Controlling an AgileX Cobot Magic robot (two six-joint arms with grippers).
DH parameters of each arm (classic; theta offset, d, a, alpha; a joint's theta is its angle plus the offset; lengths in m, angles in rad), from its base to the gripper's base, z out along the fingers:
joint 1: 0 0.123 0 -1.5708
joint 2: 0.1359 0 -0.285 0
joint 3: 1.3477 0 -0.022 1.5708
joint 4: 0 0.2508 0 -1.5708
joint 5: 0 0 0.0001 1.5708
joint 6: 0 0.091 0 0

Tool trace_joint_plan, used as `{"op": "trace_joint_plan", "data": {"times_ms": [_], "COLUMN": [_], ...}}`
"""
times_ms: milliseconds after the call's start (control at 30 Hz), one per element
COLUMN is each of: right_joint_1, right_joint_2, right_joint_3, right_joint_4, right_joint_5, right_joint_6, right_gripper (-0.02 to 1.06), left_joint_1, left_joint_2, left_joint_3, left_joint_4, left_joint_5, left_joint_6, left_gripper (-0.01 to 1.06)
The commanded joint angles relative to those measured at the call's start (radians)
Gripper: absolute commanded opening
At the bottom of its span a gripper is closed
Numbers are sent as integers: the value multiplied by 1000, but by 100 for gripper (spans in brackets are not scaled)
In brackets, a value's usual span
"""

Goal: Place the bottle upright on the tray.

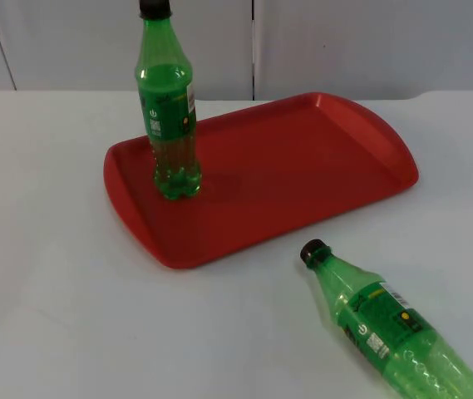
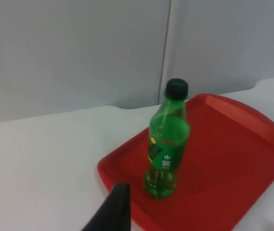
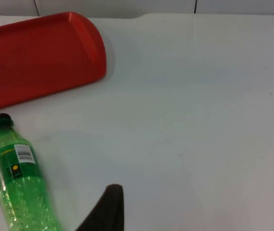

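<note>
2 green bottles, 1 upright on red tray beyond left gripper, 1 lying on table nr right gripper, open/closed state of both grippers can't tell

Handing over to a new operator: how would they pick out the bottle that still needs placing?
Find the red tray; one green bottle stands upright on it. The lying bottle is on the white table in front of the tray, off it, black cap toward the tray.
</note>
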Motion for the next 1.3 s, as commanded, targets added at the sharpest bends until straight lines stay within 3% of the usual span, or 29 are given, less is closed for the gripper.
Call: {"op": "trace_joint_plan", "data": {"times_ms": [0,633,1033,1267], "right_joint_1": [-6,-6,-6,-6], "right_joint_2": [-3,-3,-3,-3], "right_joint_3": [1,1,1,1], "right_joint_4": [4,4,4,4], "right_joint_5": [-4,-4,-4,-4], "right_joint_6": [-1,-1,-1,-1], "right_gripper": [101,101,101,101], "left_joint_1": [-6,-6,-6,-6], "left_joint_2": [-40,-405,-579,-635], "left_joint_3": [7,7,7,7], "left_joint_4": [-48,-85,-78,-78], "left_joint_5": [25,375,516,545], "left_joint_6": [50,120,120,120], "left_gripper": [105,105,105,105]}}
